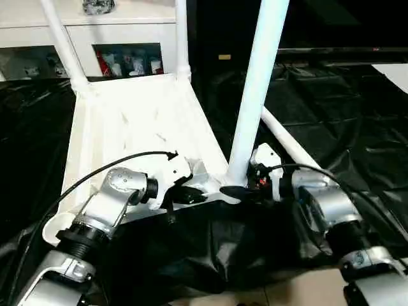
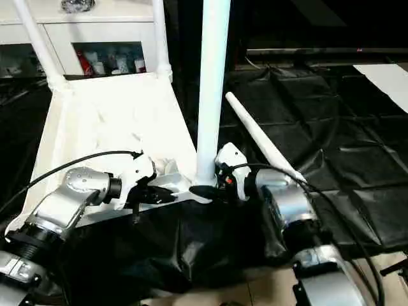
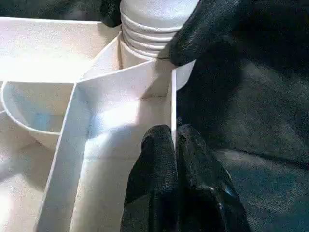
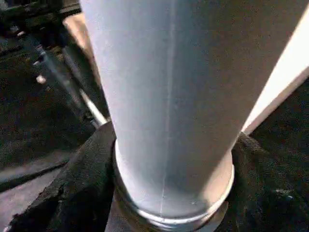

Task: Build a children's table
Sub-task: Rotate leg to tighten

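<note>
The white table top (image 1: 127, 121) lies underside up on a black sheet. Two legs (image 1: 64, 44) (image 1: 182, 38) stand in its far corner sockets. A third leg (image 1: 255, 89) stands upright in the near right corner, and its ribbed base (image 3: 145, 34) enters the socket. My right gripper (image 1: 239, 190) is closed around the foot of this leg (image 4: 169, 96), one black finger (image 4: 82, 183) on each side. My left gripper (image 3: 174, 133) is shut on the top's thin near rim wall (image 3: 171, 96), just beside that corner. The fourth leg (image 2: 261, 137) lies loose on the sheet to the right.
The black sheet (image 1: 357, 115) covers the floor around the top. A white glass-door cabinet (image 1: 121, 32) stands close behind the far legs. A white sheet edge (image 1: 395, 73) shows at the far right. Bare floor (image 1: 306, 290) shows at the near edge.
</note>
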{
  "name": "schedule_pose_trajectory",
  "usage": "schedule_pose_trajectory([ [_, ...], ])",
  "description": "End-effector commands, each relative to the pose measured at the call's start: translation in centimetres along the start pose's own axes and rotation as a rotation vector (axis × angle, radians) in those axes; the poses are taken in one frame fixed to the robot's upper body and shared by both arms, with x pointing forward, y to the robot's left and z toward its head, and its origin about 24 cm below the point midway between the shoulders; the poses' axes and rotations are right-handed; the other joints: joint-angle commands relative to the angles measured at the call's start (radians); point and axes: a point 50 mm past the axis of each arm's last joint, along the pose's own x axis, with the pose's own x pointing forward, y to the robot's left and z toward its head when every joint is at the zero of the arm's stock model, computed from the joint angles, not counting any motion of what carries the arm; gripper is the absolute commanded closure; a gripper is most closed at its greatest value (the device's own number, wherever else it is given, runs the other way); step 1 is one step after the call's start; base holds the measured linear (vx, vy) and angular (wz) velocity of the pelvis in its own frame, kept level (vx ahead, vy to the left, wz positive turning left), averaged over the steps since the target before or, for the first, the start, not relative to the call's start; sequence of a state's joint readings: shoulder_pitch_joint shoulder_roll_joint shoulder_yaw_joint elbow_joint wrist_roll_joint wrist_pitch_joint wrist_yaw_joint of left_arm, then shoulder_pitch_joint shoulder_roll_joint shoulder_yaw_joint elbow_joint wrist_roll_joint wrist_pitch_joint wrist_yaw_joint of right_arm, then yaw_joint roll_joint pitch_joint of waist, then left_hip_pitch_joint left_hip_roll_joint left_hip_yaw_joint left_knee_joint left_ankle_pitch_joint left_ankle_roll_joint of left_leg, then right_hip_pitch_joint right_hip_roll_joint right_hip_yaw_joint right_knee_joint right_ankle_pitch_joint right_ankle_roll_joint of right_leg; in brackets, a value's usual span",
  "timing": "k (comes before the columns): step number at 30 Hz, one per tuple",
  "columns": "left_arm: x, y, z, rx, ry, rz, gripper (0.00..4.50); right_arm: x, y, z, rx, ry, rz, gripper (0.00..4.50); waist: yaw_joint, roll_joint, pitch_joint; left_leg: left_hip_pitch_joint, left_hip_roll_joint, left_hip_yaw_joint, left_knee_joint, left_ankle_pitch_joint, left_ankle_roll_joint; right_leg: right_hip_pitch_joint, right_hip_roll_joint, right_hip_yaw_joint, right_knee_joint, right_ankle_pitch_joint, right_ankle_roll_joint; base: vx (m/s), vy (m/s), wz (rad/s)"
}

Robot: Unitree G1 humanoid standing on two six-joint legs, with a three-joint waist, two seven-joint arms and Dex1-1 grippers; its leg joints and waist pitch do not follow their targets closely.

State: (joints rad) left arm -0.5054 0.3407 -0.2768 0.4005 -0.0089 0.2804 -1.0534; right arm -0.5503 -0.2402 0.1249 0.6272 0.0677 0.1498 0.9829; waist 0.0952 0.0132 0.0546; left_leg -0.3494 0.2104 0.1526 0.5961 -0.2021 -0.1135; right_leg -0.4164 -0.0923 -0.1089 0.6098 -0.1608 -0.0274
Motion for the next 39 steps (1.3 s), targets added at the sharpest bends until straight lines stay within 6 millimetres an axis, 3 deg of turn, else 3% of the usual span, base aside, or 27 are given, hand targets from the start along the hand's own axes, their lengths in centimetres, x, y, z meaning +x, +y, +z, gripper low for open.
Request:
schedule_pose_trajectory([
  [1, 1.3, 0.1, 2.7, 0.036, -0.099, 0.029, 4.50, 1.9, 0.9, -0.7, 0.058, 0.017, -0.033, 1.78, -0.004, -0.003, -0.063, -0.008, 0.011, 0.011, -0.075, -0.181, 0.044, 0.065, -0.050, 0.049, -0.087, -0.361, -0.158, 0.000, 0.000, 0.00],
  [3, 2.7, 1.0, 3.4, -0.021, -0.103, 0.160, 4.50, 3.6, 0.9, -1.0, 0.159, -0.002, -0.211, 1.78, -0.015, -0.002, -0.061, -0.003, 0.004, 0.010, -0.075, -0.208, 0.024, 0.061, -0.050, 0.046, -0.100, -0.457, -0.117, 0.000, 0.000, 0.00],
  [4, 2.7, 1.0, 3.5, -0.022, -0.103, 0.163, 4.50, 3.7, 0.9, -1.0, 0.161, -0.003, -0.216, 1.78, -0.015, -0.003, -0.060, -0.001, 0.002, 0.010, -0.075, -0.213, 0.023, 0.059, -0.050, 0.044, -0.105, -0.484, -0.106, 0.000, 0.000, 0.00],
  [5, 3.4, 1.2, 3.9, -0.047, -0.105, 0.210, 4.50, 4.5, 1.1, -1.0, 0.201, -0.011, -0.283, 1.78, -0.016, 0.002, -0.062, -0.002, 0.001, 0.009, -0.073, -0.212, 0.019, 0.060, -0.051, 0.044, -0.105, -0.494, -0.099, 0.000, 0.000, 0.00],
  [7, 4.3, 1.3, 4.7, -0.065, -0.120, 0.269, 4.50, 5.7, 1.3, -0.8, 0.268, -0.018, -0.378, 1.78, -0.021, 0.000, -0.062, -0.006, 0.001, 0.008, -0.073, -0.208, 0.024, 0.057, -0.051, 0.044, -0.109, -0.499, -0.085, 0.000, 0.000, 0.00],
  [12, 5.5, 0.5, 5.5, -0.055, -0.145, 0.266, 4.50, 7.2, 2.1, 0.3, 0.233, -0.048, -0.389, 1.78, -0.028, 0.002, -0.069, -0.010, 0.004, 0.006, -0.074, -0.189, 0.035, 0.061, -0.050, 0.043, -0.099, -0.413, -0.108, 0.000, 0.000, 0.00],
  [13, 5.7, 0.4, 5.6, -0.049, -0.149, 0.258, 4.50, 7.4, 2.3, 0.5, 0.220, -0.058, -0.375, 1.78, -0.028, 0.001, -0.071, -0.014, 0.006, 0.007, -0.073, -0.167, 0.045, 0.063, -0.049, 0.045, -0.090, -0.350, -0.129, 0.000, 0.000, 0.00],
  [14, 5.7, 0.2, 5.7, -0.039, -0.152, 0.244, 4.50, 7.5, 2.5, 0.7, 0.218, -0.070, -0.355, 1.22, -0.028, -0.001, -0.071, -0.015, 0.006, 0.007, -0.073, -0.161, 0.052, 0.065, -0.049, 0.046, -0.087, -0.318, -0.144, 0.000, 0.000, 0.00],
  [16, 5.8, -0.1, 5.7, -0.031, -0.157, 0.217, 4.50, 7.5, 2.6, 0.8, 0.232, -0.085, -0.329, 1.08, -0.028, 0.000, -0.070, -0.014, 0.005, 0.009, -0.073, -0.162, 0.058, 0.066, -0.049, 0.047, -0.086, -0.310, -0.153, 0.000, 0.000, 0.00],
  [22, 4.1, -0.1, 4.5, 0.015, -0.152, 0.137, 4.50, 5.6, 1.7, 0.9, 0.174, -0.087, -0.204, 0.54, -0.031, 0.001, -0.067, -0.014, 0.006, 0.008, -0.074, -0.189, 0.073, 0.068, -0.050, 0.048, -0.090, -0.341, -0.154, 0.000, 0.000, 0.00],
  [29, 1.9, 0.0, 3.2, 0.051, -0.126, 0.051, 4.50, 2.4, 0.0, 0.7, 0.047, -0.025, -0.111, 0.03, -0.029, 0.002, -0.067, -0.013, 0.011, 0.010, -0.073, -0.174, 0.077, 0.066, -0.051, 0.050, -0.084, -0.307, -0.183, 0.000, 0.000, 0.00],
  [32, 0.9, -0.4, 2.6, 0.062, -0.108, -0.027, 4.50, 1.0, -0.2, 0.8, -0.009, -0.004, -0.031, 0.03, -0.025, 0.003, -0.069, -0.013, 0.013, 0.010, -0.072, -0.169, 0.083, 0.067, -0.052, 0.052, -0.080, -0.285, -0.193, 0.000, 0.000, 0.00],
  [39, -0.2, -0.9, 1.5, 0.076, -0.059, -0.103, 4.50, 0.1, 0.2, 0.7, -0.031, 0.030, 0.100, 0.03, -0.008, 0.004, -0.070, -0.009, 0.015, 0.013, -0.070, -0.138, 0.090, 0.066, -0.049, 0.053, -0.072, -0.228, -0.213, 0.000, 0.000, 0.00],
])
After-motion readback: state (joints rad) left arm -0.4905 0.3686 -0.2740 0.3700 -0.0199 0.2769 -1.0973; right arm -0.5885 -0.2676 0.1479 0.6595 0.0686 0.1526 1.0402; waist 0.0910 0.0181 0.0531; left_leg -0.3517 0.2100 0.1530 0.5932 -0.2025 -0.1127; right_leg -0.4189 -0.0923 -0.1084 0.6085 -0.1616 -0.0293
